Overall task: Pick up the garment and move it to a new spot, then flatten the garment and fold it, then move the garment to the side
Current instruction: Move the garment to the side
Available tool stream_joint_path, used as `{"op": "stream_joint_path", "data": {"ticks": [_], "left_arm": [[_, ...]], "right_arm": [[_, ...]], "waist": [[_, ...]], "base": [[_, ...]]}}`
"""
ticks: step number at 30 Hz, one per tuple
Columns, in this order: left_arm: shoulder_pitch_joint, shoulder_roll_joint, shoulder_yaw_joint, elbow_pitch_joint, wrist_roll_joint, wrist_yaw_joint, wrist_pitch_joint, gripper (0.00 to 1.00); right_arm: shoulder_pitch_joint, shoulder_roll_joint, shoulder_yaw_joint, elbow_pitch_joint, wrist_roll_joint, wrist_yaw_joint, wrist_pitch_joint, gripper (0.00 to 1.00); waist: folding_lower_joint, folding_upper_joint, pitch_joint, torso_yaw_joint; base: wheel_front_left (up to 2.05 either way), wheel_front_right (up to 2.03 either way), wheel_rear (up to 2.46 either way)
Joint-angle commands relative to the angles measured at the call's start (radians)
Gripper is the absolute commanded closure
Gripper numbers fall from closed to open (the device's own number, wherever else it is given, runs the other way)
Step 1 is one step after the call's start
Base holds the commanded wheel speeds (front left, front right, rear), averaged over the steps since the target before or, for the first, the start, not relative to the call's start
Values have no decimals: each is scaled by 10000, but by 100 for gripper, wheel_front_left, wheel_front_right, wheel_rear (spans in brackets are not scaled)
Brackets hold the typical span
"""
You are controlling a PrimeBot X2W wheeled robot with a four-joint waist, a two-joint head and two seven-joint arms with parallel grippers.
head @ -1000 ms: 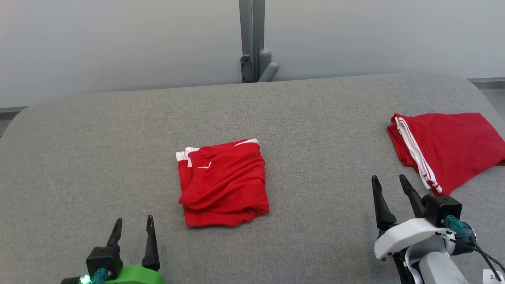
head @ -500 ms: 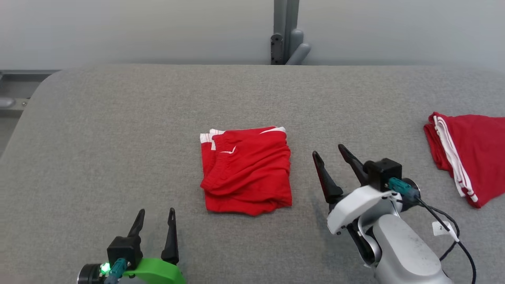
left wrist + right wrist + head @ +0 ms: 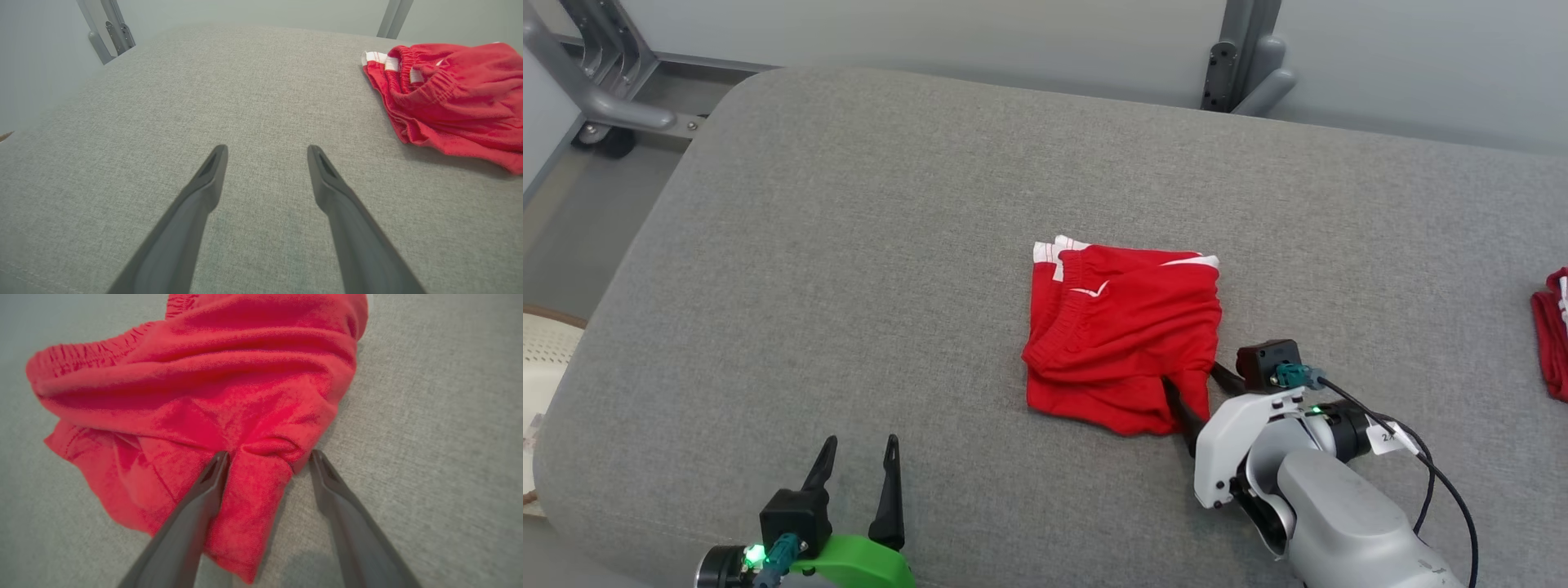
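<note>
Ok so the garment, red shorts w/ white trim and an elastic waistband, sits in a rough folded square around the middle of the grey padded table. Waistband runs down the left side, white bits are at the far edge, rumpled layers toward the near edge. Not very flat tbh, lots of creases.

Right gripper is down at the garment's near right corner, jaws spread wide, nothing pinched. In the right wrist view the gripper straddles a small bunched fold of the garment. One finger lies over the red cloth, the other sits on bare grey fabric just beside the cloth's edge. So there's cloth between the fingers but they aren't squeezing it. Whether the tips press into the table, can't tell. A black cable loops off the wrist behind it.

Left gripper is near the table's front edge, well apart from the garment, jaws wide too and holding nothing. Green housing w/ a lit green LED at its base. In the left wrist view the gripper points across bare grey fabric, w/ the garment off at the upper right.

Other stuff: a 2nd red garment pokes in at the far right of the table, well apart from the main one. There's a grey metal post behind the table and a wheeled metal frame on the floor at upper left. Also something cream-coloured at the left edge, can't tell what.
</note>
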Motion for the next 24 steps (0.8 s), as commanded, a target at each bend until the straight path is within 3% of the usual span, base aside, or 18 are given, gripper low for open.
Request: {"op": "stream_joint_path", "data": {"ticks": [1, 2, 3, 4, 5, 11, 16, 17, 23, 24], "left_arm": [[-143, 29, -21, 8, 41, 10, -23, 0], [-155, 29, -30, 10, 38, 18, -23, 0], [-160, 29, -42, 16, 54, 19, -23, 0], [-156, 29, -47, 21, 69, 7, -23, 0], [-134, 29, -64, 39, 82, -3, -23, 0], [144, 32, -98, 108, 136, -78, -23, 0], [313, 31, -101, 34, 254, -171, -23, 0], [298, 29, -136, -112, 188, -178, -23, 0], [-171, 29, -332, -305, 37, -157, -23, 0], [-351, 31, -386, -348, -38, -116, -23, 0]], "right_arm": [[-101, -52, 386, 278, 325, -2, 262, 0], [-74, -44, 545, 382, 443, -1, 372, 0], [-68, -38, 658, 458, 558, -1, 364, 60], [-89, -38, 750, 553, 569, -1, 300, 89], [-75, -39, 828, 661, 629, -1, 282, 100], [-241, -79, 702, 1189, 728, -13, -430, 100], [-172, -65, 464, 1470, 774, -10, -788, 100], [-162, -65, 311, 1576, 606, -10, -889, 100], [-211, -59, 298, 1524, 438, -10, -946, 100], [-298, -55, 324, 1446, 422, -10, -951, 100]], "waist": [[0, 0, 149, 250], [0, 0, 138, 248], [0, 0, 105, 234], [0, 0, 59, 211], [0, 0, 1, 182], [0, 0, -466, -201], [0, 0, -906, -985], [0, 0, -995, -1780], [0, 0, -768, -3866], [0, 0, -621, -4574]], "base": [[0, 0, 0], [0, 0, 0], [0, 0, 0], [0, 0, 0], [0, 0, 0], [0, 0, 0], [0, 0, 0], [0, 0, 0], [0, 0, 0], [0, 0, 0]]}}
